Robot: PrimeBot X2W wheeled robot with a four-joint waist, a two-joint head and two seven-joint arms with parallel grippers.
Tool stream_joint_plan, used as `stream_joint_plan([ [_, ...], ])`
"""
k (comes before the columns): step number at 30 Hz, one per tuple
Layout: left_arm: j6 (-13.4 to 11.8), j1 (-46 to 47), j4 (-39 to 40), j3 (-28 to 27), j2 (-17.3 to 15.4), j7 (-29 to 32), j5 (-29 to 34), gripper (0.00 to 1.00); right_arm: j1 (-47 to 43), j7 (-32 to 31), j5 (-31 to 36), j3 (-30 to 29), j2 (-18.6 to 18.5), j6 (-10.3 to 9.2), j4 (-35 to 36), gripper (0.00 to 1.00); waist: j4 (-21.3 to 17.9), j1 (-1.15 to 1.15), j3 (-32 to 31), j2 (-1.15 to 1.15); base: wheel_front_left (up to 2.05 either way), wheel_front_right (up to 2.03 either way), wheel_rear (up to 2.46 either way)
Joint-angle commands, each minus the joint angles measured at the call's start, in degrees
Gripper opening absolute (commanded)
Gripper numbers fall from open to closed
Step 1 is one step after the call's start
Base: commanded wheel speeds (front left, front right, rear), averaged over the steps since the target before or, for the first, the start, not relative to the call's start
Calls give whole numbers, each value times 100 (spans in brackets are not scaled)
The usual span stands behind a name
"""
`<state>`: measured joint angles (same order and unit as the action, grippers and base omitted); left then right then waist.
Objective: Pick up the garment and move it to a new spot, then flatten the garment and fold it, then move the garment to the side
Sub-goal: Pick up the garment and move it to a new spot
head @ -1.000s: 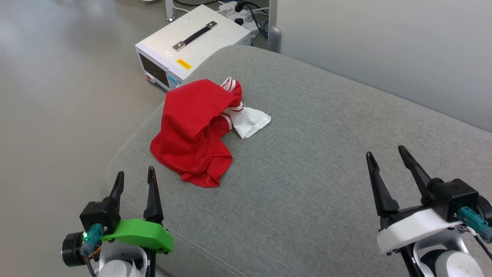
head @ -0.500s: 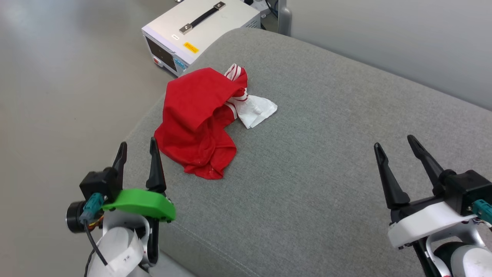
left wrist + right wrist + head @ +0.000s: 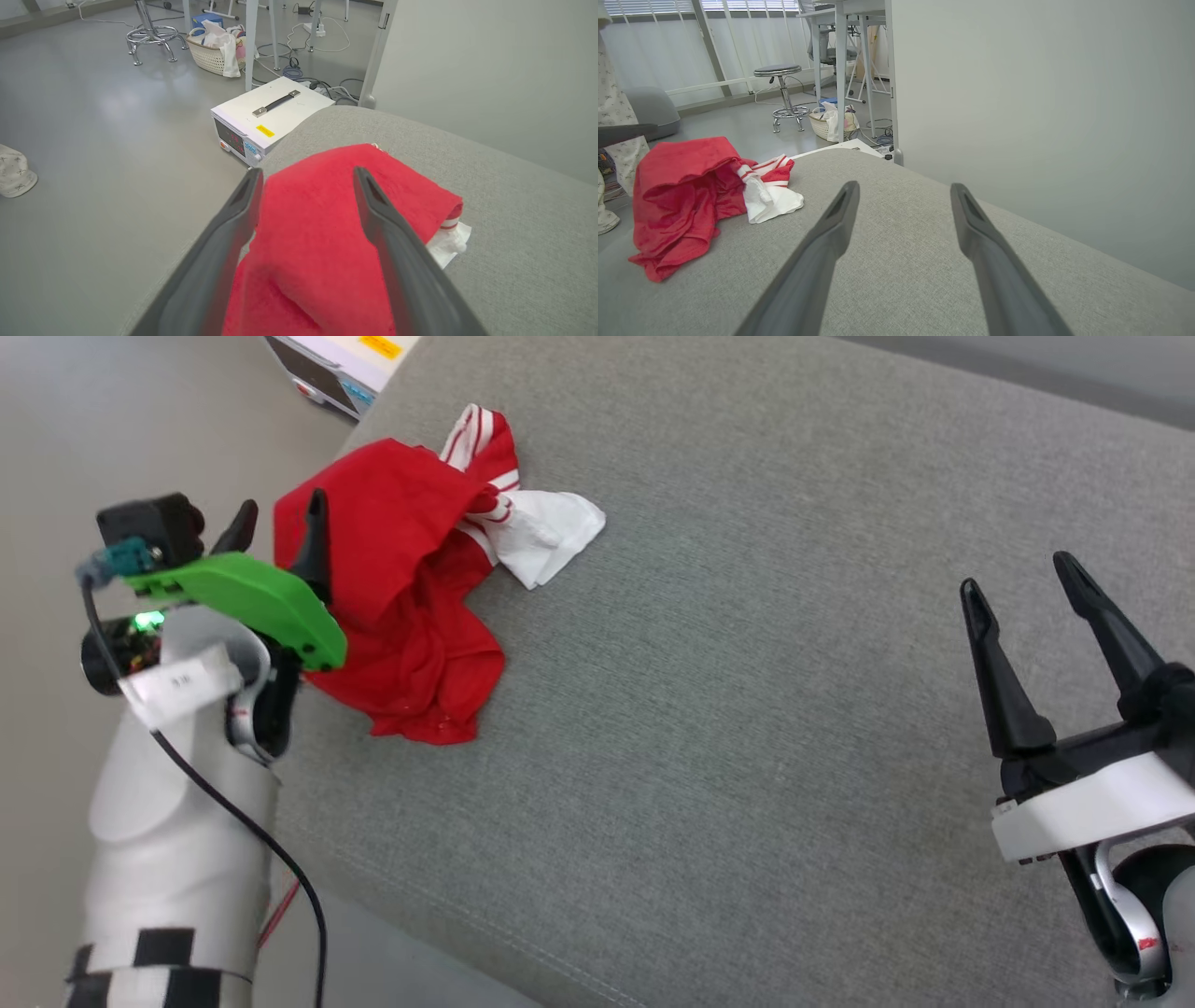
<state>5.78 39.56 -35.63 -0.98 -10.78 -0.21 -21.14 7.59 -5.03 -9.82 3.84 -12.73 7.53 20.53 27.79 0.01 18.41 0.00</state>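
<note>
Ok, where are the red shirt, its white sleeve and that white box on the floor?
red shirt (image 3: 401,579), head view, crumpled red body.
white sleeve (image 3: 546,532), head view, middle of white cloth.
white box (image 3: 285,116), left wrist view, top panel beside handle.

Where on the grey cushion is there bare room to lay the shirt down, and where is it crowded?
Bare: the wide stretch of grey cushion between the garment and the right gripper, plus the strip along the near edge. Crowded: the left corner, where the crumpled garment lies with the open left gripper over it.
</note>
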Motion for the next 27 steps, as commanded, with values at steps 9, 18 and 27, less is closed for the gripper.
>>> stream_joint_plan([
  [9,140,1054,-1244,-84,-758,1708,-628,100,454,150,-133,13,-121,-4,22,100,-1064,-1,1224,0,0,0,0],
  [18,74,1202,-2155,-174,-912,3006,-1127,100,612,267,-203,33,-173,-4,-40,100,-1343,-1,1523,0,0,0,0],
  [27,-16,1152,-2311,-75,-916,3017,-1100,0,618,340,-194,3,-124,-4,-185,100,-1322,-1,1288,0,0,0,0],
])
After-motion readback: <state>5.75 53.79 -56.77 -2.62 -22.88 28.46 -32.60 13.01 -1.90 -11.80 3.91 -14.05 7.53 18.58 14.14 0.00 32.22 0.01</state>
